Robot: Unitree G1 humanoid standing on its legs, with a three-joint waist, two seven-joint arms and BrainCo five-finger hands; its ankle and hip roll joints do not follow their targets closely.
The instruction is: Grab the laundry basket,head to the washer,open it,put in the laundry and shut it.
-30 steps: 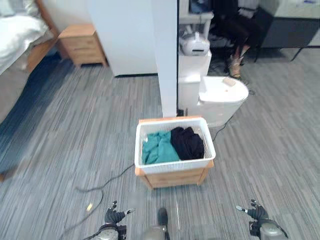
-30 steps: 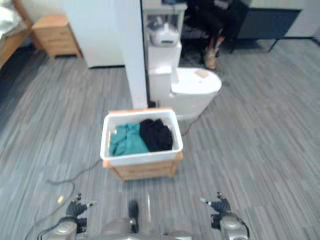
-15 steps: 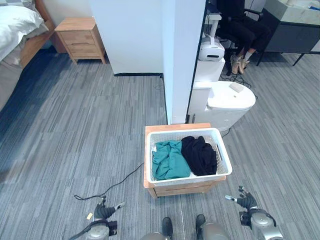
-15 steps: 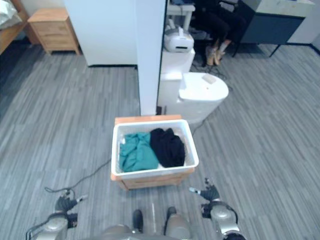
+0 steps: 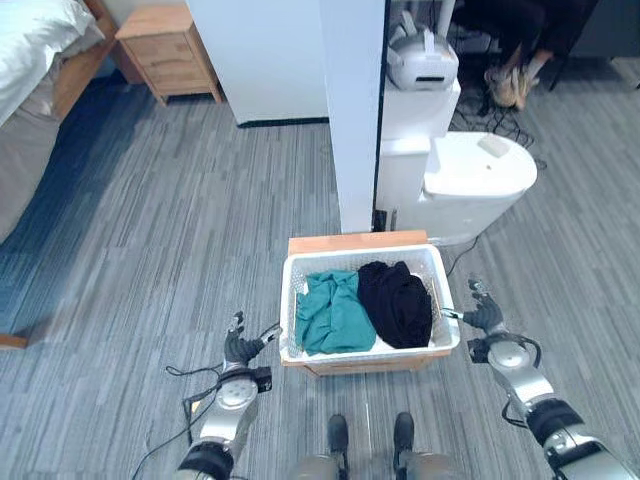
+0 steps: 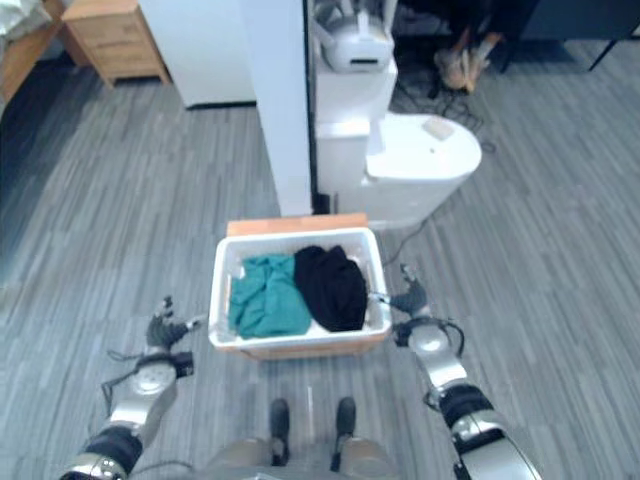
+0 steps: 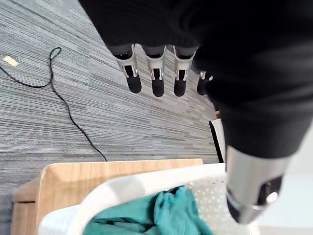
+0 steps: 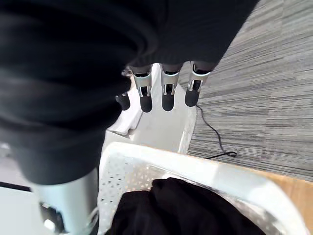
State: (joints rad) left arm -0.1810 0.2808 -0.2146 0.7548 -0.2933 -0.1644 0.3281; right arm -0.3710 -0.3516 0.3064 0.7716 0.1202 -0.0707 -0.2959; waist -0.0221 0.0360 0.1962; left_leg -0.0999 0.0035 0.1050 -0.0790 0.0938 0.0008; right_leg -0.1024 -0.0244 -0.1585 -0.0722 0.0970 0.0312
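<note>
A white laundry basket (image 5: 365,357) rests on a low wooden stand (image 5: 355,243) on the grey floor just in front of me. Inside it lie a teal garment (image 5: 328,312) and a black garment (image 5: 396,300). My left hand (image 5: 241,349) hovers beside the basket's left rim, fingers straight, holding nothing. On the other side my right hand (image 5: 481,315) is level with the right rim, fingers also straight and empty. The left wrist view looks down over the rim (image 7: 122,188) and the teal garment (image 7: 156,215); the right wrist view looks over the rim (image 8: 205,169) and the black garment (image 8: 186,208).
A white wall edge (image 5: 352,110) stands right behind the basket. A white toilet (image 5: 470,185) sits to its right with a white headset (image 5: 422,60) on the cistern. A wooden nightstand (image 5: 170,50) and a bed (image 5: 30,60) are far left. A person's feet (image 5: 515,80) show at the back.
The camera has moved closer and tilted down. Both hands have reached forward and risen slightly to either side of the basket's rim.
</note>
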